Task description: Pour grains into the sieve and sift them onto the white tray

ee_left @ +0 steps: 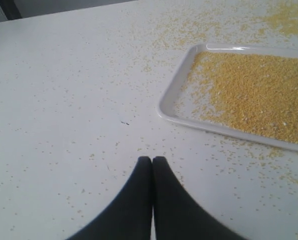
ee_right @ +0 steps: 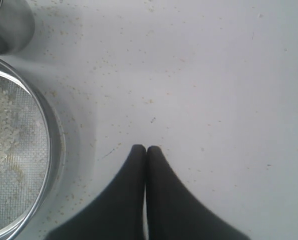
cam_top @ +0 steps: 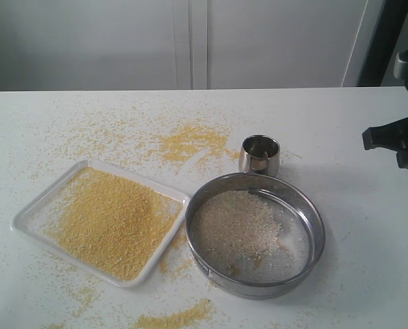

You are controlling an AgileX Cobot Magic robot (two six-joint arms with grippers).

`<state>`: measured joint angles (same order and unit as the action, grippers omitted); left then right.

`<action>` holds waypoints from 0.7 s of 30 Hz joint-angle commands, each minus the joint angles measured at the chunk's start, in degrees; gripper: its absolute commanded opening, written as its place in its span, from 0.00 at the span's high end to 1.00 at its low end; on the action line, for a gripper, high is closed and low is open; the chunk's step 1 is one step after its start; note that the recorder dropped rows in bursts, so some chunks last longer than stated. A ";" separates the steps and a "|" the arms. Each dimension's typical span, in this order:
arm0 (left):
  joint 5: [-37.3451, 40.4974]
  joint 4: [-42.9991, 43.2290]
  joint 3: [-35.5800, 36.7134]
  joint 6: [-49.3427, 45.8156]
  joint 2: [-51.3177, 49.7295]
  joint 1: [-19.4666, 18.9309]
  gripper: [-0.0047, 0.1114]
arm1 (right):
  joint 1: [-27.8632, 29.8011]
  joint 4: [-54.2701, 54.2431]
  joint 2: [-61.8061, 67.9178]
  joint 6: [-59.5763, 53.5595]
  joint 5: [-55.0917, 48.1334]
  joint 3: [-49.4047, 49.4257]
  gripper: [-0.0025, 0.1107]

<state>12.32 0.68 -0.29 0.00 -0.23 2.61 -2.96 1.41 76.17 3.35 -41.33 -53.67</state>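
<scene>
Two black end effectors hang above a white desk [cam_top: 368, 233], the left end effector [ee_left: 152, 160] and the right end effector [ee_right: 146, 148] each pinched fully together, gripping nothing. A flat white rectangular plastic tray [cam_top: 39, 216] lies left of centre, covered in fine yellow granules [cam_top: 114, 223], with a wide round stainless-steel sieve [cam_top: 294, 248] just beside it holding whitish rice-like grains [cam_top: 234, 226]. A small shiny steel cup [cam_top: 260, 156] stands just behind the sieve; more yellow granules lie scattered over the desk.
</scene>
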 commanded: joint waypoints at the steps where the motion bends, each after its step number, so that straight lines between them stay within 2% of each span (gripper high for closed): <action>1: 1.20 -0.68 0.29 0.00 0.23 -0.15 0.96 | 0.09 0.06 -0.36 0.12 0.72 0.09 0.98; 21: 0.53 -0.68 0.29 0.00 0.23 -0.15 0.96 | 0.09 0.06 -0.36 0.12 0.72 0.09 0.98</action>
<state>13.17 0.68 -0.29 0.00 -0.23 2.61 -2.96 1.41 76.17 3.35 -41.33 -53.67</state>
